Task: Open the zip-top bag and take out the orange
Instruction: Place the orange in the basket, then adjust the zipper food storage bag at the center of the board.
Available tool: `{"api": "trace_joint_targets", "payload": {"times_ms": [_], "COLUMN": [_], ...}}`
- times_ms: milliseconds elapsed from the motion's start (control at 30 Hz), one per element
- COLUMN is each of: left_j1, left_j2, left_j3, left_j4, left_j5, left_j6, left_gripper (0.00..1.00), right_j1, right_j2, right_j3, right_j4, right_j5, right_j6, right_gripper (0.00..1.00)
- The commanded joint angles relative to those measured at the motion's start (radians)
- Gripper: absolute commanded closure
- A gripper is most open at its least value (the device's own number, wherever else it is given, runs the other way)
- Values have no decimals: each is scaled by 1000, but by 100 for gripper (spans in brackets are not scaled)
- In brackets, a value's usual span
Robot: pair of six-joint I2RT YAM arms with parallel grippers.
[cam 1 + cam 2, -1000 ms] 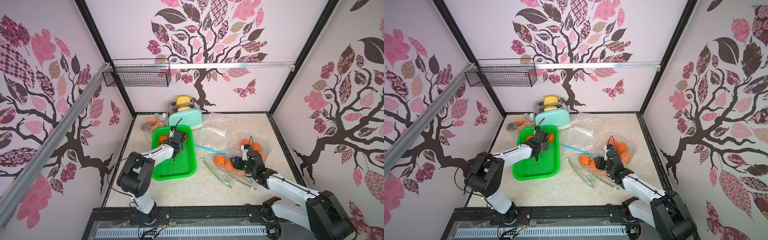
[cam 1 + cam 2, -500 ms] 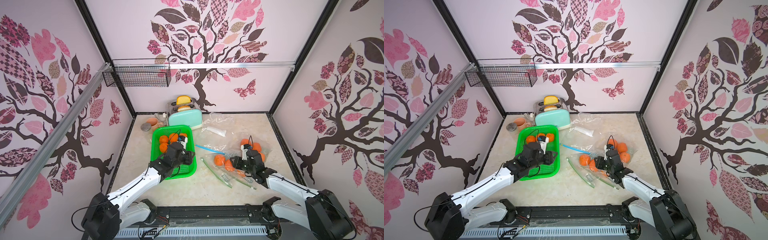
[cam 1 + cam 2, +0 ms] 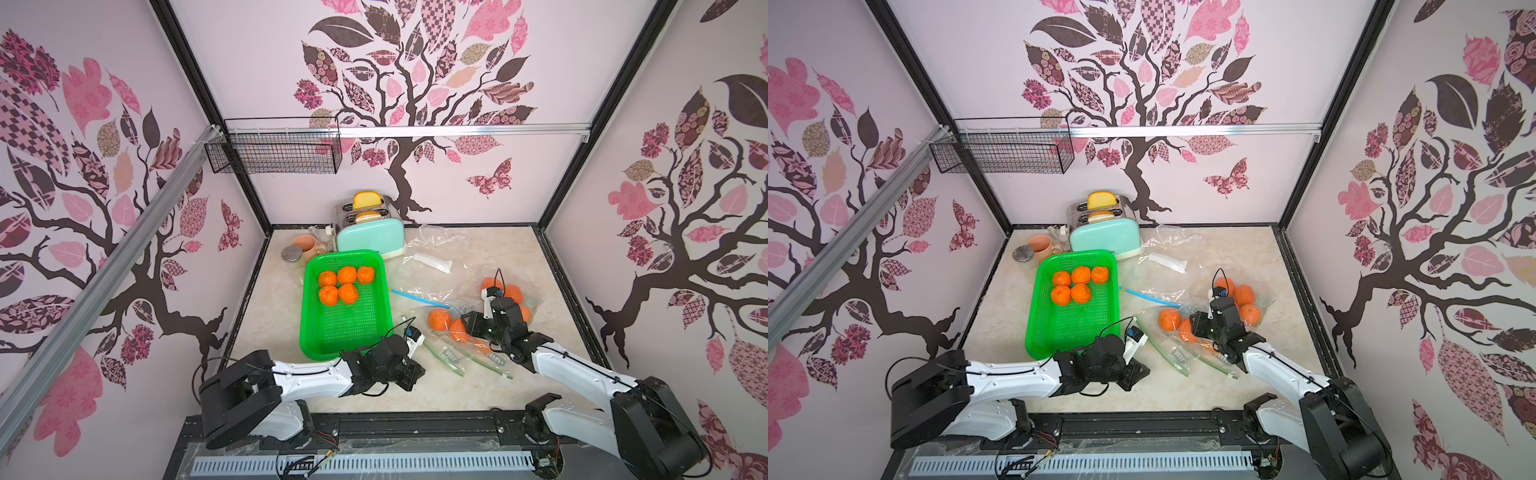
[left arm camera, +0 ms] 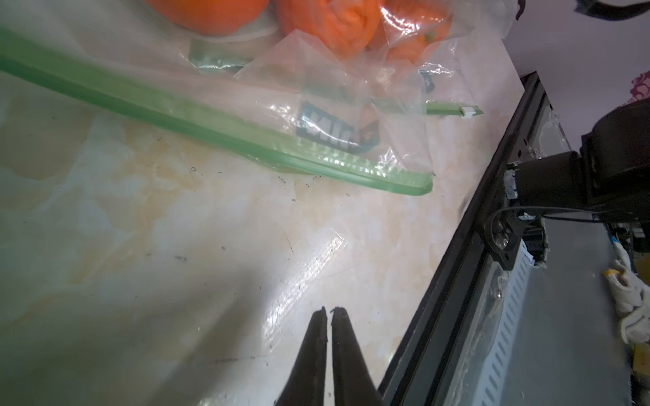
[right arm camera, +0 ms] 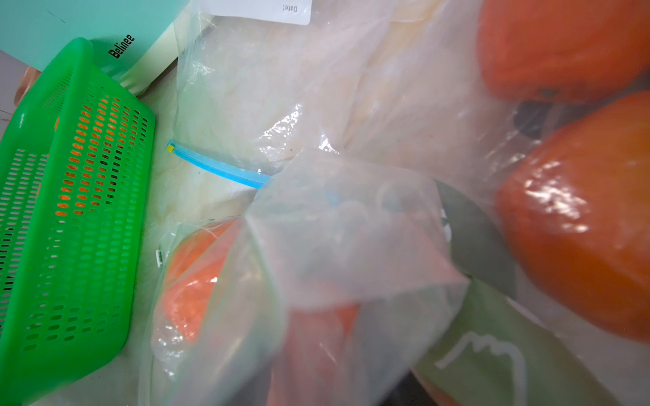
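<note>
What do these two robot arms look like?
Both the left arm and right arm have white tubular links, chunky black joints and black wrists. Thin black cables loop along them. Each wrist carries a small white camera block. The left jaws are dark, narrow, tapered.

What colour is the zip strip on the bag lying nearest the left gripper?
Green; the zip strip shows best in the left wrist view.

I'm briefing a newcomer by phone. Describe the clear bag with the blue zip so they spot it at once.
Start at the mint toaster by the back wall. A flat clear bag lies on the table beside it. It alone has a blue zip strip and a white label and looks empty; the neighbouring green-zipped bags hold oranges.
</note>
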Motion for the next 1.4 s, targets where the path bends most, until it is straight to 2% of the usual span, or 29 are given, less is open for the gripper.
{"api": "trace_joint_targets", "payload": {"times_ms": [0,167,300,467,567,667,833,900,1000,1067,1100,1200,1267,1300,1367], "left_j1": [-3,-2,-1,-1,0,2,2,3,6,7,8,8,8,9,9], "left_j2": [85,185,253,318,339,362,376,378,381,381,381,378,378,378,378], "left_j3": [62,137,167,210,210,220,217,219,220,225,225,220,219,220,225], "left_j4": [136,143,206,238,260,268,287,286,296,295,293,305,309,309,311], "left_j5": [-30,-102,-153,-197,-229,-233,-239,-247,-261,-258,-254,-252,-255,-259,-253], "left_j6": [5,29,39,72,77,80,77,76,67,69,73,76,79,78,76], "left_gripper": [92,90,82,55,46,43,44,45,56,57,58,59,59,59,59], "right_j1": [-3,-3,-3,-4,-6,-6,-6,-6,-7,-5,-5,-5,4,18,50], "right_j2": [-13,-13,-16,16,50,91,64,7,-87,-148,-171,-219,-224,-213,-171], "right_j3": [36,70,109,193,231,287,358,338,338,369,380,392,366,353,337], "right_j4": [-67,-101,-124,-162,-160,-178,-332,-331,-364,-427,-460,-541,-566,-586,-617], "right_j5": [36,50,88,136,136,131,305,300,310,292,258,77,-45,-66,-1], "right_j6": [-21,-37,-52,-73,-68,-82,-151,-148,-157,-162,-161,-141,-131,-140,-154], "right_gripper": [58,58,58,55,53,50,44,41,39,45,52,65,69,70,72]}}
